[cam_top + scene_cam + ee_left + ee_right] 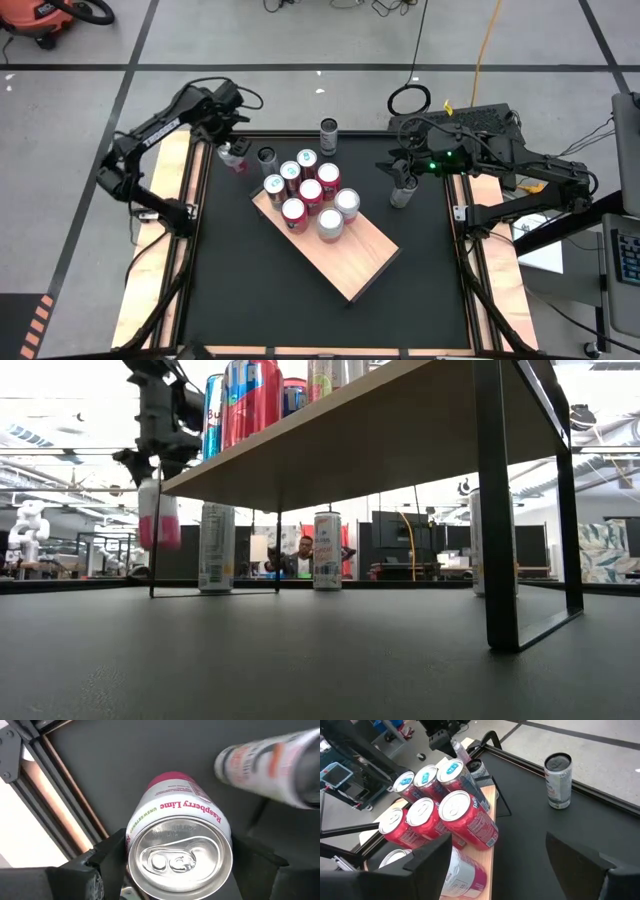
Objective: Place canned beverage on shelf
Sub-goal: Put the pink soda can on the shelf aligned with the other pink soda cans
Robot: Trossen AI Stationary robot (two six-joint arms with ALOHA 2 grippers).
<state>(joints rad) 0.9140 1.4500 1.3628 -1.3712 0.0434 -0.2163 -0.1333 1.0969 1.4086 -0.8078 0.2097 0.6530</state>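
Note:
The shelf point(352, 258) is a pale wood slab on black legs point(495, 510), lying slantwise mid-table. Several cans point(308, 192), red and white ones, stand on its far left end. My left gripper point(180, 865) is beyond the shelf's far left corner, near the table's left edge, shut on a white and pink Raspberry Lime can point(233, 157). My right gripper point(497, 842) hangs open at the far right point(402, 180), with nothing between its fingers. My left gripper pinches the can's upper wall point(135, 827), just under the rim, between its two fingers point(111, 857), one on each side. The fingers come from above, pointing down. The can hangs upright below them point(158, 515), lifted clear of the table.
Two loose cans stand on the black table by the shelf's far end, one grey-white point(328, 135) and one dark-topped point(266, 157). Another pale can point(474, 540) shows behind the shelf's leg at the right. A person sits in the room beyond point(303, 558). The shelf's near right half is bare wood.

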